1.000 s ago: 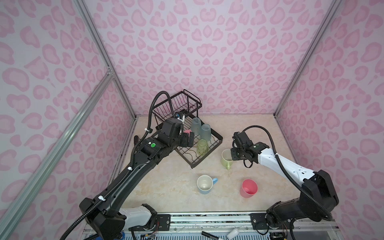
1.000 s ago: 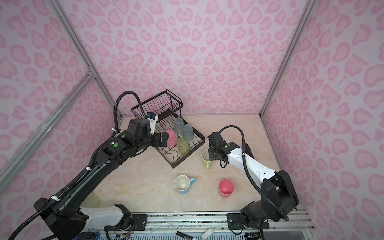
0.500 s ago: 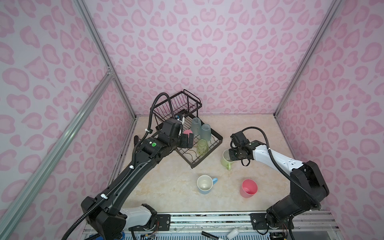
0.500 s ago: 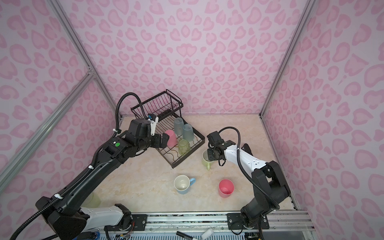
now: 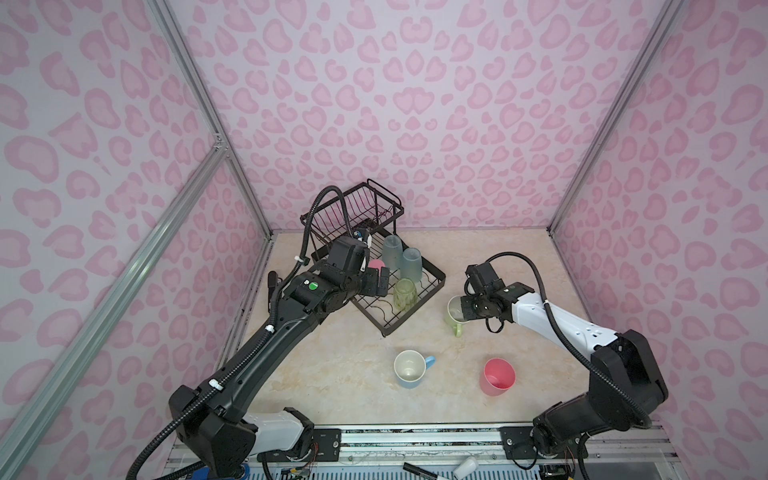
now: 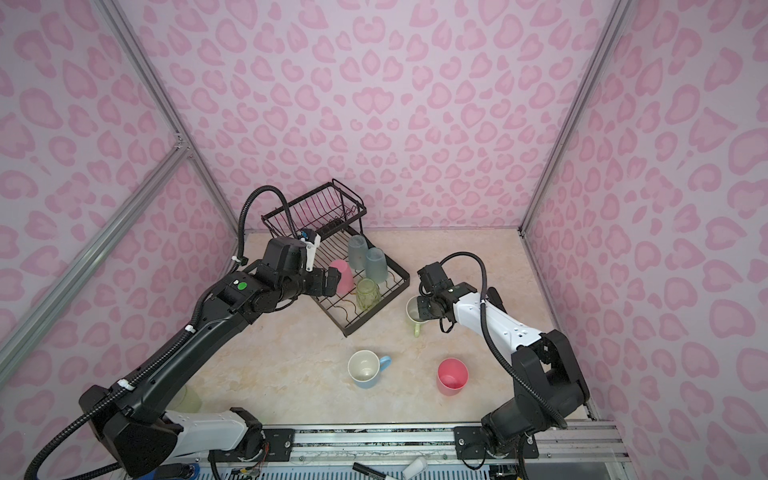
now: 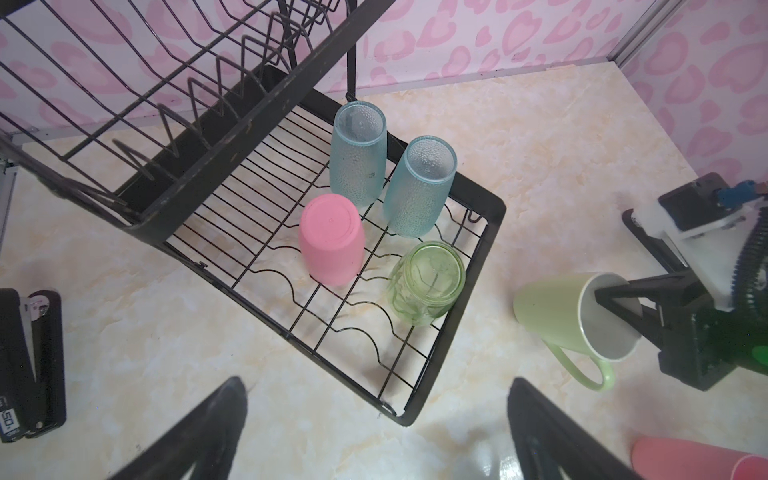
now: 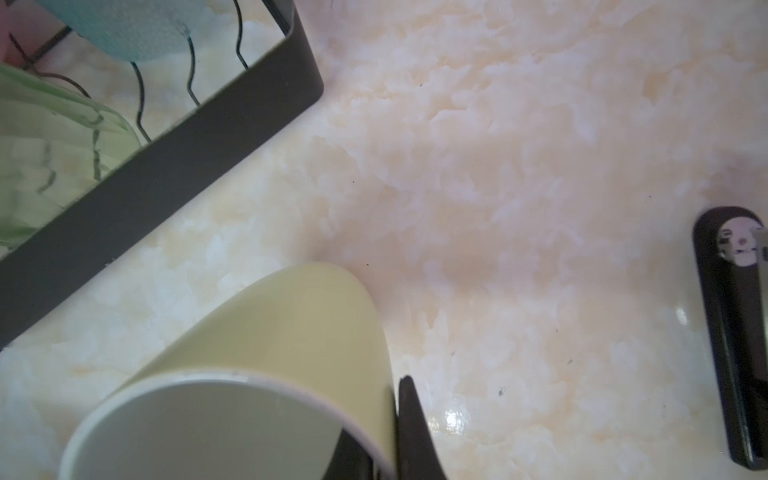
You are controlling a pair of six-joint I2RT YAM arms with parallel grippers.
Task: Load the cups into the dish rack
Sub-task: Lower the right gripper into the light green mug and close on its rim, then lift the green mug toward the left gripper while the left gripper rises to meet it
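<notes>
The black wire dish rack (image 5: 419, 300) (image 6: 384, 297) (image 7: 249, 124) stands at the back left. Its lower tray holds two blue-grey tumblers (image 7: 359, 153) (image 7: 419, 187), a pink cup (image 7: 330, 239) and a green tumbler (image 7: 426, 286), all upside down. My left gripper (image 5: 379, 281) (image 7: 376, 382) hangs open and empty over the tray's near corner. My right gripper (image 5: 467, 309) (image 8: 386, 415) is shut on the rim of the lime mug (image 5: 455, 318) (image 7: 548, 311) (image 8: 291, 332), one finger inside. The mug is tilted, beside the rack's right edge.
A light-blue mug (image 5: 409, 370) (image 6: 365, 370) and a pink cup (image 5: 497, 377) (image 6: 452, 377) stand upright on the marble table toward the front. A pale green cup (image 6: 189, 399) shows partly behind the left arm's base. Pink walls close in three sides.
My right gripper has closed on the lime mug's rim after reaching in over it. The left arm has barely moved and stays open.
</notes>
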